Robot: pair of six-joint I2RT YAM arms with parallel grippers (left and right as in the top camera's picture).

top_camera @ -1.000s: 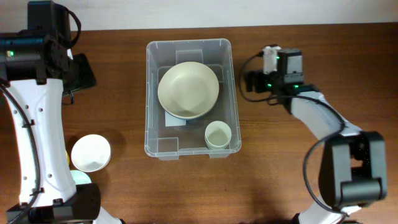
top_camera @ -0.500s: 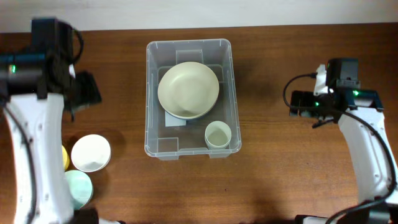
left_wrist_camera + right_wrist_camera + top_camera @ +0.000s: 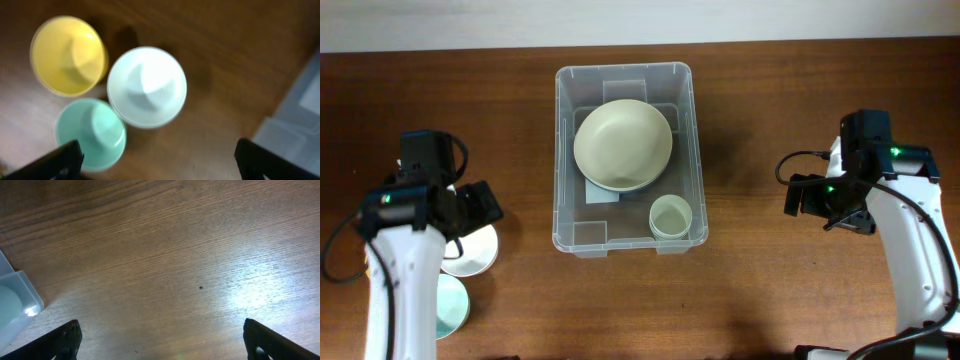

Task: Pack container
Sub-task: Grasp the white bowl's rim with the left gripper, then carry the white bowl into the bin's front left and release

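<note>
Clear plastic with rounded corners, the container (image 3: pixel 563 160) sits mid-table between the two arms, holding a cream bowl (image 3: pixel 623 145) and a small cup (image 3: pixel 670 216). The left gripper (image 3: pixel 155 160) hangs spread wide over white (image 3: pixel 146 86), yellow (image 3: pixel 67 55) and green (image 3: pixel 90 132) bowls. The right gripper (image 3: pixel 160 340) gapes above the wooden table (image 3: pixel 165 255).

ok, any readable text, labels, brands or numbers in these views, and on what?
None can be read.
The white label on the base of the large clear plastic rectangular bin is mostly covered by the wide cream bowl; its visible part shows no legible print.
The blurred left wrist view shows no markings on the yellow small bowl, white small bowl or mint small bowl.
</note>
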